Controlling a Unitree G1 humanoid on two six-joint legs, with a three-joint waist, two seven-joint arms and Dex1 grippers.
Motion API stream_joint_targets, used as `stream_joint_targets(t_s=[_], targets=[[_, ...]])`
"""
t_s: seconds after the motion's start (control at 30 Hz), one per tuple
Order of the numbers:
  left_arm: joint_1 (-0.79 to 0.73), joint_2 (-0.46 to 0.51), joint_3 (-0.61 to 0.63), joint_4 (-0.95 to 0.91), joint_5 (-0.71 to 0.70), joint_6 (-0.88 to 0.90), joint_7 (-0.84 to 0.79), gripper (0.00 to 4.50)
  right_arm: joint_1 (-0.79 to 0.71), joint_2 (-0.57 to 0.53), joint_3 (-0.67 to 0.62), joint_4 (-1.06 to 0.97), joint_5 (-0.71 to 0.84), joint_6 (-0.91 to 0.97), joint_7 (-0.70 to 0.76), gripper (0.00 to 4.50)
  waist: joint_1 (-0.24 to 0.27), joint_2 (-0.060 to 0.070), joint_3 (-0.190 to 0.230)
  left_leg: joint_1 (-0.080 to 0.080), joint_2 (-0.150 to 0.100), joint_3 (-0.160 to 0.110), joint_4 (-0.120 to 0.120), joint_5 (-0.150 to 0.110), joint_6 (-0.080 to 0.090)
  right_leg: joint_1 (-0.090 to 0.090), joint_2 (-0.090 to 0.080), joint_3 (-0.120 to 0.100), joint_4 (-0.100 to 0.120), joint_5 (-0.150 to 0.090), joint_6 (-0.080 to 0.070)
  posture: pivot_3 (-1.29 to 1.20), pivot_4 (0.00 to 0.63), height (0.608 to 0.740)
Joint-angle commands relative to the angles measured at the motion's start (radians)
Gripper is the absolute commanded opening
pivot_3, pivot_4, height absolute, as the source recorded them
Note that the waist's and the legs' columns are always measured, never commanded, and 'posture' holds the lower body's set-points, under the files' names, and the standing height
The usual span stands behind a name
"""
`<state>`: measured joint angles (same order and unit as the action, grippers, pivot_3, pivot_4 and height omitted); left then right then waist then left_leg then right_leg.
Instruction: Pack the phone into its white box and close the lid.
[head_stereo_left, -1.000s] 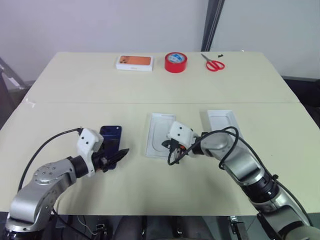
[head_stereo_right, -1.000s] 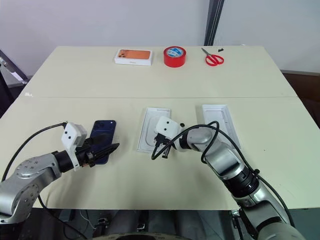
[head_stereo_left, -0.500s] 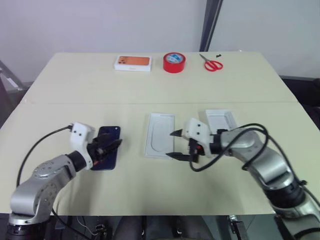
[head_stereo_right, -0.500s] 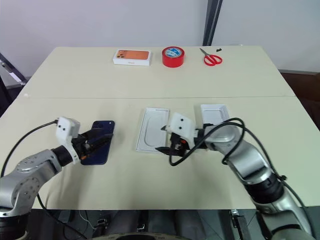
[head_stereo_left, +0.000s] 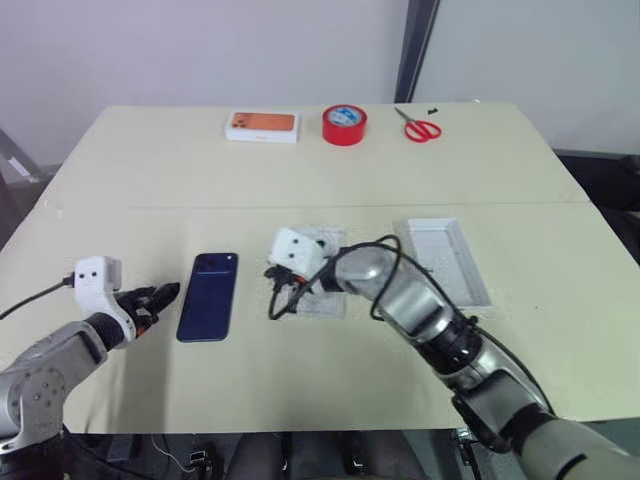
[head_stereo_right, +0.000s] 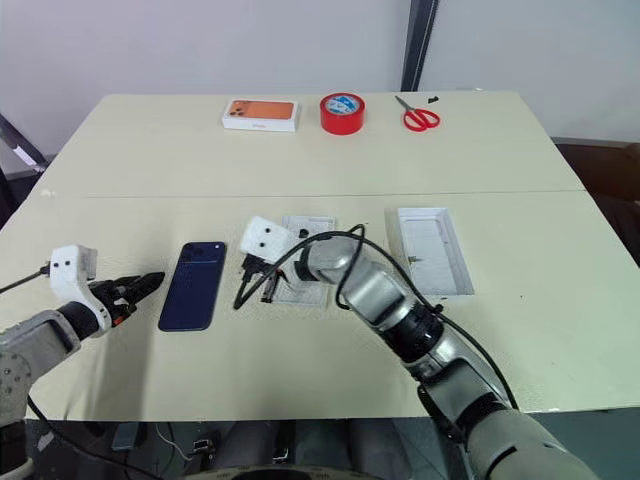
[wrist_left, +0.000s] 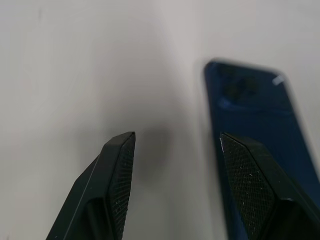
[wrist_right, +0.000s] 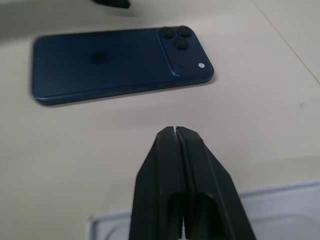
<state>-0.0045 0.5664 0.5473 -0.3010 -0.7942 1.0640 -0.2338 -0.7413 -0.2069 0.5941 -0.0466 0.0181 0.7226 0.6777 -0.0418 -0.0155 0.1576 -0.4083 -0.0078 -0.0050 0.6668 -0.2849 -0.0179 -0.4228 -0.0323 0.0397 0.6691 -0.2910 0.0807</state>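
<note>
The left gripper (head_stereo_right: 140, 284) has let go and drawn back, open and empty, leaving the phone (head_stereo_right: 192, 298) flat on the table (head_stereo_right: 520, 150). The right gripper (head_stereo_right: 262, 288), clenched shut, has swung toward it over the white box (head_stereo_right: 304, 283); packing remains undone.

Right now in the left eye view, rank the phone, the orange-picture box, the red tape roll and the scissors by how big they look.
1. phone, though it lies nearer the camera
2. orange-picture box
3. red tape roll and scissors: too alike to rank
</note>
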Motion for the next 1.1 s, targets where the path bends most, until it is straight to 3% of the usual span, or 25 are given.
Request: stream_joint_targets(t_s=[0.03, 0.23, 0.53, 0.83, 1.1], targets=[[-0.032, -0.020, 0.062, -0.001, -0.087, 0.100, 0.039, 2.84, -0.040, 0.042, 0.040, 0.030, -0.046, -0.032, -0.010, 0.03, 0.000, 0.000, 0.000, 0.000, 0.000, 0.000, 0.000, 0.000, 0.000, 0.000, 0.000, 0.000, 0.000, 0.000, 0.000, 0.00, 0.150, 0.733], [-0.062, -0.053, 0.030, -0.020, -0.172, 0.291, 0.084, 2.84, -0.073, 0.072, 0.109, 0.087, -0.100, -0.029, 0.024, 0.03, 0.001, 0.000, -0.001, 0.000, 0.000, 0.000, 0.000, 0.000, -0.001, 0.000, 0.000, 0.000, 0.000, 0.000, 0.000, 0.00, 0.150, 0.733], [-0.108, -0.179, -0.040, -0.109, -0.237, 0.404, 0.129, 2.84, -0.084, 0.058, 0.151, 0.119, -0.162, -0.019, 0.068, 0.03, 0.014, 0.000, -0.002, 0.000, -0.002, 0.000, 0.000, 0.001, -0.001, 0.001, -0.002, 0.000, 0.000, 0.000, 0.000, 0.00, 0.150, 0.733], [-0.147, -0.305, 0.022, -0.097, -0.331, 0.471, 0.177, 2.84, -0.077, 0.036, 0.151, 0.104, -0.204, -0.021, 0.106, 0.03, 0.029, 0.000, -0.007, 0.001, -0.003, 0.000, 0.000, 0.001, -0.001, 0.003, -0.002, -0.001, -0.002, 0.000, 0.000, 0.00, 0.150, 0.733], [-0.172, -0.319, 0.059, -0.071, -0.366, 0.497, 0.216, 2.84, -0.069, 0.042, 0.143, 0.107, -0.216, -0.027, 0.113, 0.03, 0.025, 0.000, -0.008, 0.001, -0.003, -0.001, 0.000, 0.002, -0.005, 0.003, -0.002, -0.001, -0.002, 0.000, 0.000, 0.00, 0.150, 0.733]])
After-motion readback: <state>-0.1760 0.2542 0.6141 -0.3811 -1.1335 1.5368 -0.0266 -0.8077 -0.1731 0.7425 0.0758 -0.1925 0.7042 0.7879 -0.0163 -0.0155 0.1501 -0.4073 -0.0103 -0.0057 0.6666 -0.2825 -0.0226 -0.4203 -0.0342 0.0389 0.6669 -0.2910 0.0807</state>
